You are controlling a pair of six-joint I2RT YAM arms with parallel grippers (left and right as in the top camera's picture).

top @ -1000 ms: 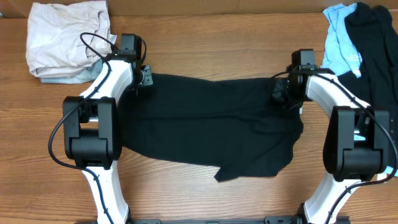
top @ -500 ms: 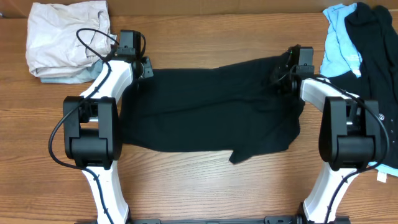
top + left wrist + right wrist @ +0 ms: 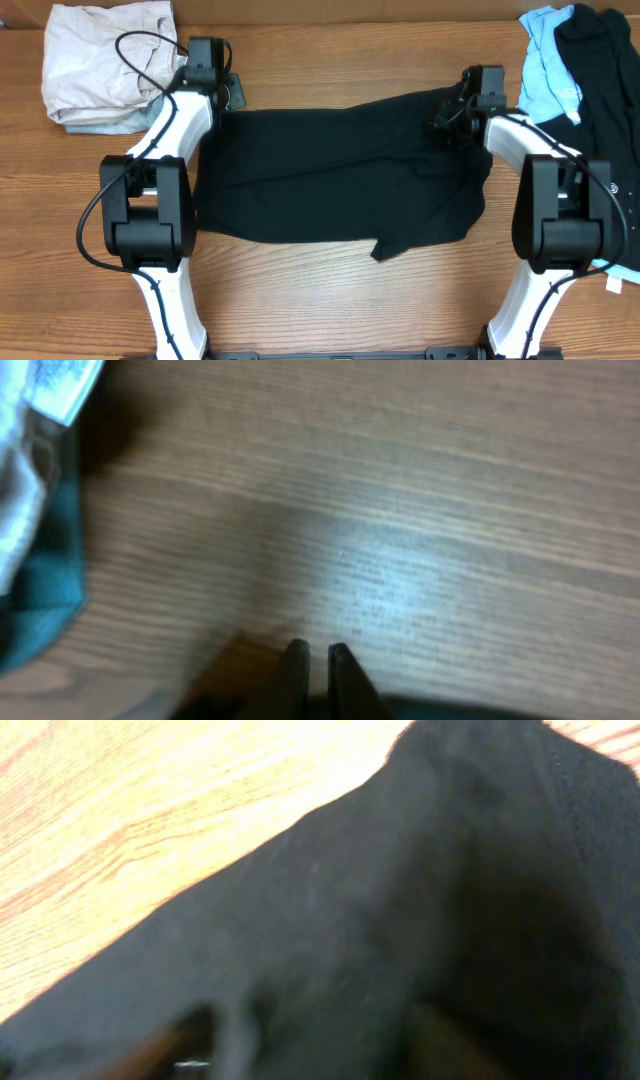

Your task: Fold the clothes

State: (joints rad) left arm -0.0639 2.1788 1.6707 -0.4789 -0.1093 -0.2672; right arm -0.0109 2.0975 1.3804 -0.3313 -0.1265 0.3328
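The large black garment (image 3: 340, 175) of the clothes lies spread across the middle of the table, with a loose flap (image 3: 385, 248) poking out at its near edge. My left gripper (image 3: 229, 90) hovers just past the garment's far left corner. In the left wrist view, the left gripper (image 3: 318, 652) shows its fingers a narrow gap apart over bare wood, with nothing between them. My right gripper (image 3: 450, 108) is over the far right corner. Black cloth (image 3: 400, 900) fills the right wrist view. There the right gripper (image 3: 315, 1045) has its fingers spread wide, dim against the fabric.
A beige garment (image 3: 105, 60) is bunched at the far left corner, on a pale teal piece (image 3: 40, 590). A light blue garment (image 3: 548, 65) and another black one (image 3: 600, 90) are heaped at the far right. Both arm bases stand at the near edge.
Both grippers carried the garment's far edge toward the back of the table. The right jaws have sprung wide open, and the left jaws parted slightly and slid off the corner onto bare wood.
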